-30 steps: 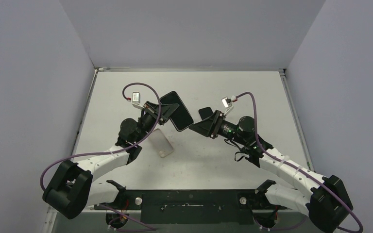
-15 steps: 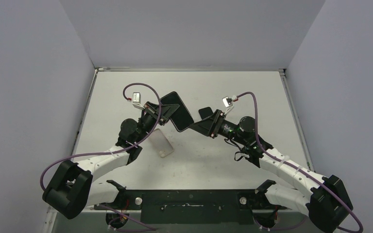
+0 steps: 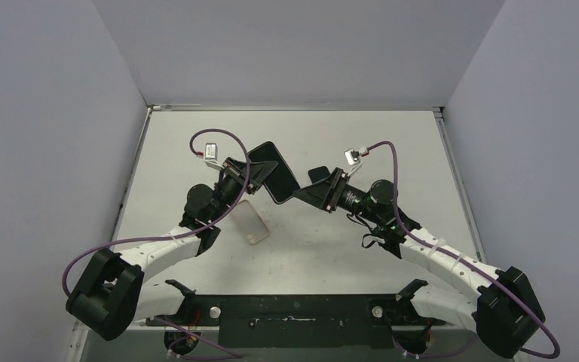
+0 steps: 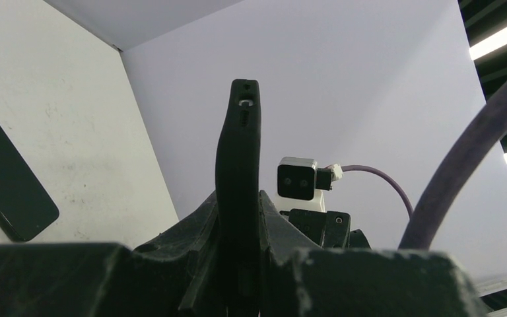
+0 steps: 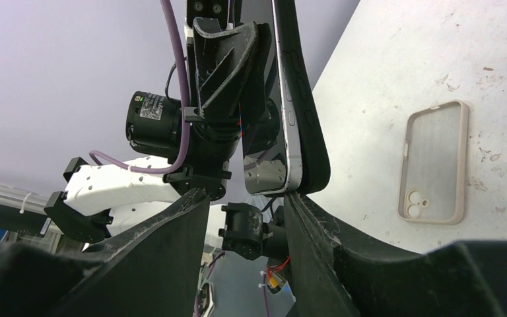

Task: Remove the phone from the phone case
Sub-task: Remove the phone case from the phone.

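Observation:
The phone [image 5: 284, 132], dark with a silver frame, sits in a black phone case [image 5: 305, 99]. It is held up roughly flat above the table [image 3: 196, 143]. My left gripper [image 3: 255, 178] is shut on the cased phone [image 3: 274, 172]. In the left wrist view the case [image 4: 237, 152] stands upright between the fingers of the left gripper [image 4: 237, 198]. My right gripper [image 3: 307, 193] is open at the phone's lower corner. In the right wrist view that corner hangs just above the gap of the right gripper [image 5: 245, 198], close to the right finger [image 5: 317, 224].
An empty clear beige case [image 3: 252, 223] [image 5: 436, 162] lies flat on the table below the left gripper. A black phone-shaped slab [image 3: 318, 175] [image 4: 10, 178] lies flat behind the right gripper. Grey walls [image 3: 60, 113] close in the table on three sides.
The right gripper has crept a little left and up toward the phone's lower corner. The left arm and the held phone have stayed still.

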You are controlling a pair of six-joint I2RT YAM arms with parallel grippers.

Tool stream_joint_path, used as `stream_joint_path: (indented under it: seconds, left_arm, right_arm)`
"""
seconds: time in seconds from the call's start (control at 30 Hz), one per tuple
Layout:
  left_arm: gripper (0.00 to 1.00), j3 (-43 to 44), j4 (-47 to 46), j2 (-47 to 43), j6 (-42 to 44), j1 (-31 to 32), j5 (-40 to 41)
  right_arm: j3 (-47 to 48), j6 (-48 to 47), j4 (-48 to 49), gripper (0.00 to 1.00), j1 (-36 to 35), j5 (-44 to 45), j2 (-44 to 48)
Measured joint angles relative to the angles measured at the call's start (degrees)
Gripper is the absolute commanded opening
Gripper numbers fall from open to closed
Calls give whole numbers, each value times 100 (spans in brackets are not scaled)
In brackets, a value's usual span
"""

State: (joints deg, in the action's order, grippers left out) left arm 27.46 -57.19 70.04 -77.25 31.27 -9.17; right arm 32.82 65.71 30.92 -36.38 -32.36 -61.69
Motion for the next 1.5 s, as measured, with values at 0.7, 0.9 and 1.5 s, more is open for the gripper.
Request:
stream_joint_path:
  seconds: [0.7, 0.9, 1.5]
  left_arm:
    - [0, 2, 42, -7, -11, 251, 179]
    - [0, 2, -35, 31, 125, 531, 256]
    - [61, 0, 76, -363, 848, 560, -203]
  right_arm:
    - [-299, 398, 892, 44, 153, -4, -302]
    - [-195, 431, 1034, 41, 151, -107, -459]
    - [-116, 994, 1576, 0, 323, -308, -780]
